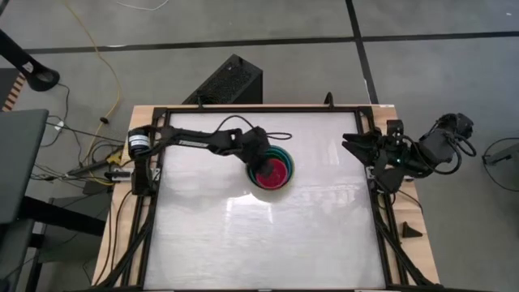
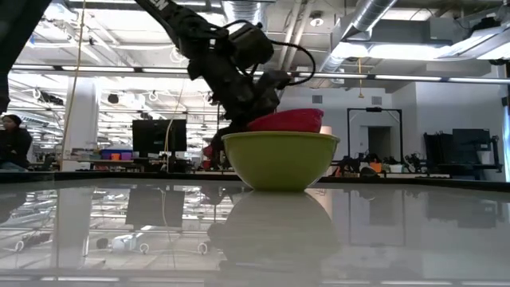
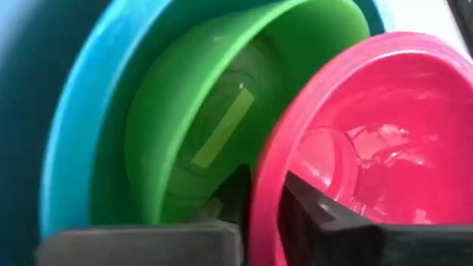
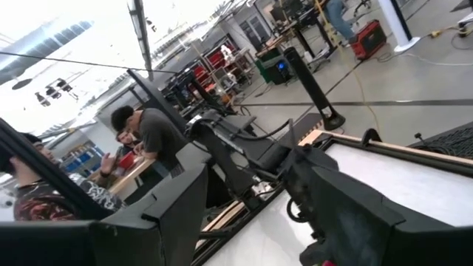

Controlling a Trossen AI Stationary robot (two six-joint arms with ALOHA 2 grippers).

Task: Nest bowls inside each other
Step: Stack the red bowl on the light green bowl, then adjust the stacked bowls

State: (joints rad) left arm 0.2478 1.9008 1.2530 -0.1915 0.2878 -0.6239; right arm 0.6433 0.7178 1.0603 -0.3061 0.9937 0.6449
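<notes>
A stack of bowls stands near the table's middle. The olive-green bowl is outermost and rests on the table. The left wrist view shows the light blue bowl and, inside it, the lime green bowl. The magenta bowl sits tilted on top, its rim above the olive one. My left gripper is shut on it. My right gripper waits open above the table's right edge. My left gripper pinches the magenta bowl's rim on the side toward the table's left. One finger is inside the bowl and one outside. The fingers slant down from the left. The bowl is tilted, its underside down in the lime green bowl.
A black frame runs around the white table. A black box stands beyond the far edge, and a small black wedge lies past the right edge. People stand in the room beyond.
</notes>
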